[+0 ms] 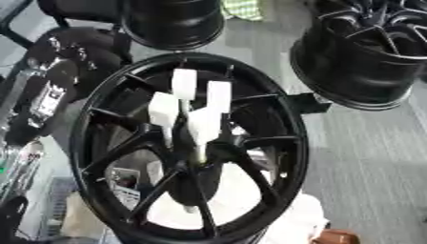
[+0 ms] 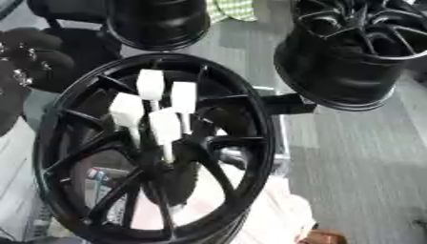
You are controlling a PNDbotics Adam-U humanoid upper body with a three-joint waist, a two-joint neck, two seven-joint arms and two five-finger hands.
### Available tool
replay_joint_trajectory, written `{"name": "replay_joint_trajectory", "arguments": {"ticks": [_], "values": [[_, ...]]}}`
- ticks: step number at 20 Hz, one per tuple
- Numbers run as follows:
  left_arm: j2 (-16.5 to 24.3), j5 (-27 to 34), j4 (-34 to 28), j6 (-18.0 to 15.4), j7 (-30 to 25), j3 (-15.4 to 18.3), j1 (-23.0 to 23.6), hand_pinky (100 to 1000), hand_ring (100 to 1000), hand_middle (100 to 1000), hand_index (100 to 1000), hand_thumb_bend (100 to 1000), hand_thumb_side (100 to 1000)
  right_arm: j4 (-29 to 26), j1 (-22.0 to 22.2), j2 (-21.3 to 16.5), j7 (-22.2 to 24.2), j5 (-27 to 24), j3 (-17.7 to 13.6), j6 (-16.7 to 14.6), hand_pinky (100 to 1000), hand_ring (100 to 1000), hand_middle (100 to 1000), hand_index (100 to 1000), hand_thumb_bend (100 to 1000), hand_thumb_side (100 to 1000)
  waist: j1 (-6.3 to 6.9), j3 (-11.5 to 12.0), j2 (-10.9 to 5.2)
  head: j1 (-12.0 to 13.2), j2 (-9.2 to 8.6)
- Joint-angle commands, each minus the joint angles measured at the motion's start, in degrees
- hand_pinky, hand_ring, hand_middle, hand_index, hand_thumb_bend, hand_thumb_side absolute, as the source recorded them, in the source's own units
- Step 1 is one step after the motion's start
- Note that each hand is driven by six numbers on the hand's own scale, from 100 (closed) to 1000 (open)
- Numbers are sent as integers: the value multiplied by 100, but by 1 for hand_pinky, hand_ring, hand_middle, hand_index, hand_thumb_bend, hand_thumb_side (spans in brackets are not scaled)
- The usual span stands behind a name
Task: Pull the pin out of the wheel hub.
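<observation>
Black wheel hub (image 1: 188,147) with four white pins (image 1: 184,83) standing at its centre. Only the left hand is in view, at the left edge; whether it is open cannot be told. Extraction not begun; next, reach and pinch one pin.

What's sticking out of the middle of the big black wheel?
Four white pins with flat tops stand in the hub of the black wheel. Their lower ends go into the hub and cannot be seen. Through the spokes, something pale shows behind.
</observation>
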Motion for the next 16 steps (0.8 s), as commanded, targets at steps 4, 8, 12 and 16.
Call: {"name": "replay_joint_trajectory", "arguments": {"ticks": [4, 8, 12, 16], "values": [[207, -36, -96, -42, -39, 14, -83, 795, 726, 758, 870, 100, 598, -67, -579, -898, 1041, -144, 305, -106, 914, 864, 753, 822, 209, 472, -9, 48, 20, -156, 28], [216, -26, -96, -41, -88, -41, -154, 794, 726, 758, 870, 100, 599, -67, -827, -1060, 1501, -63, 703, -394, 913, 862, 756, 822, 237, 486, -29, 96, 72, -218, 14], [204, -34, -96, -12, -130, -69, -161, 794, 725, 758, 869, 100, 603, -67, -1038, -1142, 1881, 113, 994, -665, 914, 863, 760, 824, 260, 493, -42, 139, 115, -259, -3], [221, -46, -96, -7, -177, -122, -147, 793, 724, 757, 868, 100, 604, -67, -1292, -1198, 2115, 233, 1176, -960, 915, 863, 761, 825, 270, 494, -44, 175, 126, -263, -12]]}}
